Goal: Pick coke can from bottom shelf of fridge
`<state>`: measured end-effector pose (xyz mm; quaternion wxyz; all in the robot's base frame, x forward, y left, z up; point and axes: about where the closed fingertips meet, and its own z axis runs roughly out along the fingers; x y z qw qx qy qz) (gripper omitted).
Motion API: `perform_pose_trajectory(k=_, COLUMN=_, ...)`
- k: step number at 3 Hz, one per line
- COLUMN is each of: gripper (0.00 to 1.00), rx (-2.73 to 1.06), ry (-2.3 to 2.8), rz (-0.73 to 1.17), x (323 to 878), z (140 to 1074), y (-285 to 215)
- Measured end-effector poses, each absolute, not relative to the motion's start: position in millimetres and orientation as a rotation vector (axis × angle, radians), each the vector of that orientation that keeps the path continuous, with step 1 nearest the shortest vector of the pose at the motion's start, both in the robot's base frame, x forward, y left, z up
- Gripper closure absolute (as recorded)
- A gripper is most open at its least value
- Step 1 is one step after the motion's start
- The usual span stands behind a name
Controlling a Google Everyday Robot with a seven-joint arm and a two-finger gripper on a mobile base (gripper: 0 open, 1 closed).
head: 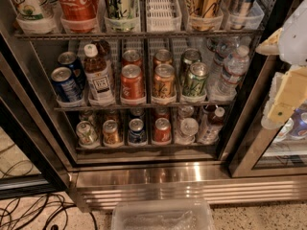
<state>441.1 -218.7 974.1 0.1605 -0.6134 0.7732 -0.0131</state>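
Fingers (283, 99) parted right of fridge (144, 174); coke can (162, 130) red, silver-topped.

— What is the floor (259, 219) like?

— It is pale, with lots of tiny dark dots.

— Is anything lying on it?

— Black wires (29, 213) curl about in the left corner. A see-through plastic box (163, 215) sits at the bottom middle, with crinkly clear stuff inside.

— What is over on the right?

— Another glass door (268, 164) with a shiny metal frame. Round things sit behind the glass, too blurry to name.

— And the robot's hand?

— The hand (283, 99) is pale and hangs at the right edge, in front of that glass door.
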Motion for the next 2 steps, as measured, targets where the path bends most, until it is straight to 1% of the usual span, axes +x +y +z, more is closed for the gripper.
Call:
perform_pose_trajectory(k=1, gripper=0.00, rx=-1.752, ry=2.209, rz=-0.037, x=441, z=974, y=-219)
perform_pose_trajectory(k=2, gripper=0.00, rx=-1.759, ry=2.222, rz=-0.013, x=434, z=948, y=-212)
